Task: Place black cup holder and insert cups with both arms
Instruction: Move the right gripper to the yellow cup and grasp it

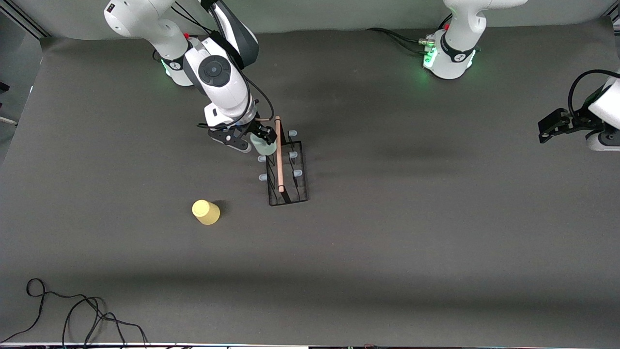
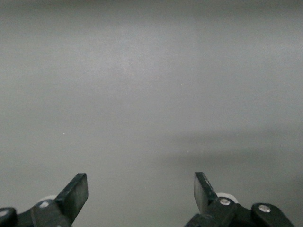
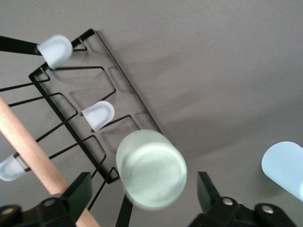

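Observation:
The black cup holder (image 1: 288, 180) stands mid-table with its wooden handle (image 1: 279, 155) on top. My right gripper (image 1: 256, 138) is at the holder's end nearest the robots' bases, on its side toward the right arm's end. Its fingers are open around the pale grey-green cup (image 1: 259, 144). In the right wrist view that cup (image 3: 151, 168) shows its bottom, hanging by the holder's wire base (image 3: 118, 75), clear of both fingers (image 3: 78, 191). The light blue cup (image 3: 286, 168) lies beside it. The yellow cup (image 1: 206, 212) sits upside down, nearer the camera. My left gripper (image 1: 550, 130) waits, open (image 2: 141, 189) and empty.
Pale pegs (image 1: 293, 154) stick out on both sides of the holder, with free ones also in the right wrist view (image 3: 54, 49). A loose black cable (image 1: 72, 310) lies at the table's near corner at the right arm's end.

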You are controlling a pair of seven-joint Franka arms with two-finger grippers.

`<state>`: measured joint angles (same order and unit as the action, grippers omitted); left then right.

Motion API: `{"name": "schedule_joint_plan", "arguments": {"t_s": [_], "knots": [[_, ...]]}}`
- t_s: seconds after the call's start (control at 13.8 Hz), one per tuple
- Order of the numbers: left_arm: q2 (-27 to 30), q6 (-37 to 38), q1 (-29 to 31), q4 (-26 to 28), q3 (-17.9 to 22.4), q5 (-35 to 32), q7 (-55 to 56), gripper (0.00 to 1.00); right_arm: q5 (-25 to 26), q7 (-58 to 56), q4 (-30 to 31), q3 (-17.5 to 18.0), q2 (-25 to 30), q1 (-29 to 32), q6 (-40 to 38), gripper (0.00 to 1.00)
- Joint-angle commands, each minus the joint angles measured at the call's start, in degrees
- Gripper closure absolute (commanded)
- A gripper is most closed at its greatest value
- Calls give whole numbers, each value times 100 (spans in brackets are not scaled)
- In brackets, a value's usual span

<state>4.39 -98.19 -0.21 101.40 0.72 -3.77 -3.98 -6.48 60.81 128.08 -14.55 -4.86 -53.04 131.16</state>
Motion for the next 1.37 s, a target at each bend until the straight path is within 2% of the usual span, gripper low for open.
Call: {"name": "schedule_joint_plan", "arguments": {"t_s": [0.0, 0.14, 0.29, 0.43, 0.65, 0.79, 0.94, 1.16, 1.3], "knots": [[-149, -190, -49, -199, 42, 94, 2, 0, 42, -304, -309, -240, 265, 4, -799, 0], [-289, -104, -40, -444, 42, 175, -7, 0, 42, -682, -713, -618, 458, -5, -1485, 0], [-290, -69, -58, -428, 51, 166, -59, 0, 42, -1138, -1003, -1030, 477, 4, -1786, 0], [-255, 54, -31, -393, 51, 166, -182, 0, 42, -2041, -1075, -1592, 407, 4, -1709, 0], [-255, 63, -22, -393, 51, 166, -200, 0, -46, -2958, -1137, -2262, -57, 22, -1034, 0], [-255, 64, -22, -393, 51, 166, -209, 0, -116, -3328, -1137, -2404, -532, 135, -463, 0], [-237, 81, -22, -393, 51, 166, -209, 0, -641, -3705, -1180, -2404, -1059, 302, 161, 0], [-229, 160, -14, -375, 51, 104, -411, 0, -1485, -4540, -1645, -2404, -1824, 566, 322, 0], [-229, 160, -14, -375, 51, 113, -333, 0, -1707, -4700, -1751, -2395, -2106, 593, 427, 0]]}}
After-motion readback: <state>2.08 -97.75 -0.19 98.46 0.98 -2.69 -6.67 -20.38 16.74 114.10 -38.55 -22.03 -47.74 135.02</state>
